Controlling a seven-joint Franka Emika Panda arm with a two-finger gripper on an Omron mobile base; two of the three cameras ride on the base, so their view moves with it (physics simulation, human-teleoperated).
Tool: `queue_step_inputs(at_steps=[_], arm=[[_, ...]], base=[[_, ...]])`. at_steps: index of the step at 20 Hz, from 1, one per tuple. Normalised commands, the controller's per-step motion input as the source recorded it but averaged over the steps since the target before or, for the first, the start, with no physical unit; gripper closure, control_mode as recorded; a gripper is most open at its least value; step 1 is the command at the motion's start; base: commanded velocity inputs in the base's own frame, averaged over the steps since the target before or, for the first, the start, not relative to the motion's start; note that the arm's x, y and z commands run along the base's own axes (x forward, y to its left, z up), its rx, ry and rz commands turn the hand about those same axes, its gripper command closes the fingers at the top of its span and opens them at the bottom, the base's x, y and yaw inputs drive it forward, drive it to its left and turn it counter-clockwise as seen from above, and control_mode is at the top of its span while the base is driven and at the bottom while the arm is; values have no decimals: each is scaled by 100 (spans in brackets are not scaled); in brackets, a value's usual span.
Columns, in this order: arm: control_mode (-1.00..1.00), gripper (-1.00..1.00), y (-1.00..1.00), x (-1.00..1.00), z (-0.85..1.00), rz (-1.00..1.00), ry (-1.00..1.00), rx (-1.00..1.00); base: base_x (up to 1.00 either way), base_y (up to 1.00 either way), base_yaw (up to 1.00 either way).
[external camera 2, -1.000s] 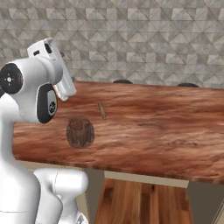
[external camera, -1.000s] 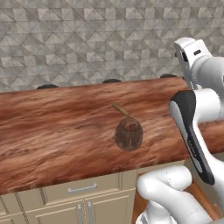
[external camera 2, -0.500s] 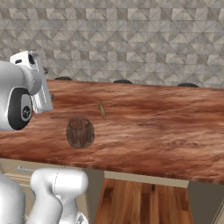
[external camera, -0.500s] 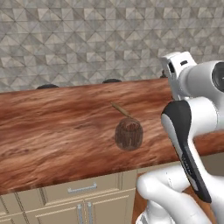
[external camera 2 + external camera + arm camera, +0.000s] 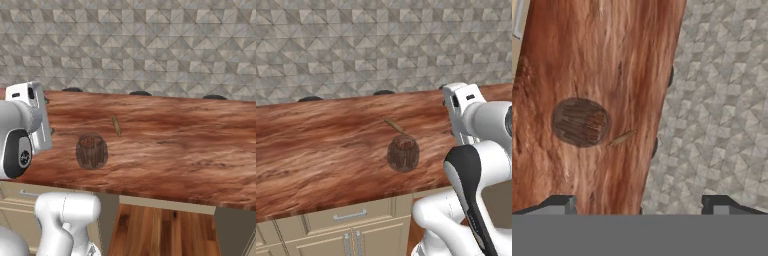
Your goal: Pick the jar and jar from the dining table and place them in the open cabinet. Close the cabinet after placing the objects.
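1. Dining table (image 5: 316, 150): long reddish-brown wood-grain top, set against a grey tiled wall (image 5: 356, 45). Beige drawer fronts with short silver handles (image 5: 349, 215) sit below its near edge in the left base view.
2. Jar (image 5: 403, 153): one squat round jar showing brown sticks stands upright on the table top, near the front edge. It also appears in the right base view (image 5: 91, 151) and from above in the hand view (image 5: 580, 122).
3. A thin brown stick (image 5: 395, 126) lies flat on the table just behind the jar, apart from it; whether it touches the jar cannot be told.
4. Gripper (image 5: 639, 205): the two dark finger tips (image 5: 559, 204) stand wide apart at the bottom of the hand view, with nothing between them. It holds nothing.
5. Relation: the jar lies well clear of the finger tips, ahead of the one over the table; the other tip sits over the wall side. No contact.
6. Dark rounded objects (image 5: 384, 92) line the table's far edge; they cannot be identified.
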Motion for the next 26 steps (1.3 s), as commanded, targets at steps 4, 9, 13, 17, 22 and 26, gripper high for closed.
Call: queue_step_inputs(at_steps=[4, 9, 13, 17, 22, 26], arm=[[-100, -100, -12, 0, -18, 6, 10, 25], [-100, -100, -1, 5, 0, 2, 6, 9], [-100, -100, 0, 1, 0, 0, 1, 1], [-100, -100, -12, 0, -8, 1, 8, 15], [-100, -100, -9, 1, -13, 8, 6, 15], [-100, -100, 0, 9, -9, 10, 11, 8]], base=[[0, 0, 0], [0, 0, 0], [0, 0, 0], [0, 0, 0], [0, 0, 0], [0, 0, 0]])
